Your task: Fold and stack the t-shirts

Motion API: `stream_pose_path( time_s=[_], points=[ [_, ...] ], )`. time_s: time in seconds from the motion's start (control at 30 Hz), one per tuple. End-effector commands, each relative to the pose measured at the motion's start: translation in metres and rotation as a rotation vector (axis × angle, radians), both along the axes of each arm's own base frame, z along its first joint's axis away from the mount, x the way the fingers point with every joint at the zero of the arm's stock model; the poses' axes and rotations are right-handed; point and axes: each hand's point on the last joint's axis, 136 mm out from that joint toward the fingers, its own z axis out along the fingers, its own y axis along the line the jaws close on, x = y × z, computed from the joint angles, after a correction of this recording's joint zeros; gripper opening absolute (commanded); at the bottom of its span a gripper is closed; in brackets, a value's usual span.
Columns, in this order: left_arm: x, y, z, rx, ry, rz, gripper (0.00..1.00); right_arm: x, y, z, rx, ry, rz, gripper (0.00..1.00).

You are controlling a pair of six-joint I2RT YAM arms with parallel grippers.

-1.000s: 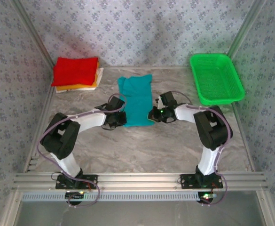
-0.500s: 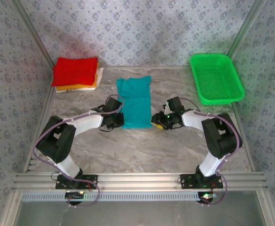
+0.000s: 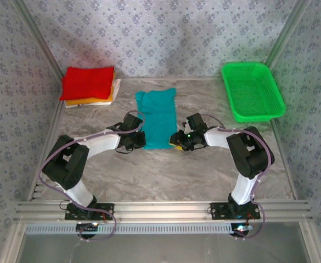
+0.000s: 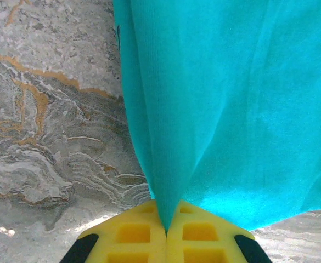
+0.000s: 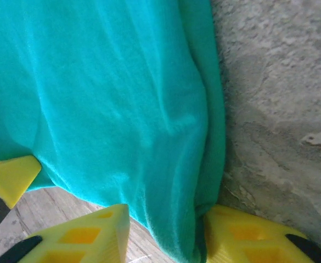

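Left tool (image 4: 166, 222) is clamped shut; right tool (image 5: 163, 219) stands parted.

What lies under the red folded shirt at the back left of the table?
Beneath the red shirt an orange-yellow shirt shows at its edges, with a white shirt lowest. Their middles, and anything else between them, are covered.

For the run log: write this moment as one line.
stage: folding teal t-shirt | left gripper: shut on near-left corner | right gripper: open, straddling near-right corner | red-topped folded stack: far left
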Motion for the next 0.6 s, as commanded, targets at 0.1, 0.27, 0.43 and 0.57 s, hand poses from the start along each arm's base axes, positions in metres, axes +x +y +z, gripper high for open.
stream_pose_path(
  time_s=[0.1, 0.27, 0.43, 0.57],
  points=[
    [-0.004, 0.000, -0.004, 0.003, 0.007, -0.017, 0.00, 0.007, -0.011, -0.010, -0.032, 0.016, -0.087, 0.32],
    [-0.003, 0.000, -0.004, 0.002, 0.002, -0.022, 0.00, 0.011, -0.016, -0.010, -0.041, 0.011, -0.098, 0.31],
    [-0.002, -0.001, -0.001, -0.004, -0.004, -0.024, 0.00, 0.016, -0.016, -0.007, -0.044, -0.002, -0.100, 0.12],
    [-0.003, 0.000, 0.003, -0.010, -0.008, -0.024, 0.00, 0.015, -0.017, 0.001, -0.044, -0.015, -0.093, 0.00]
  ],
)
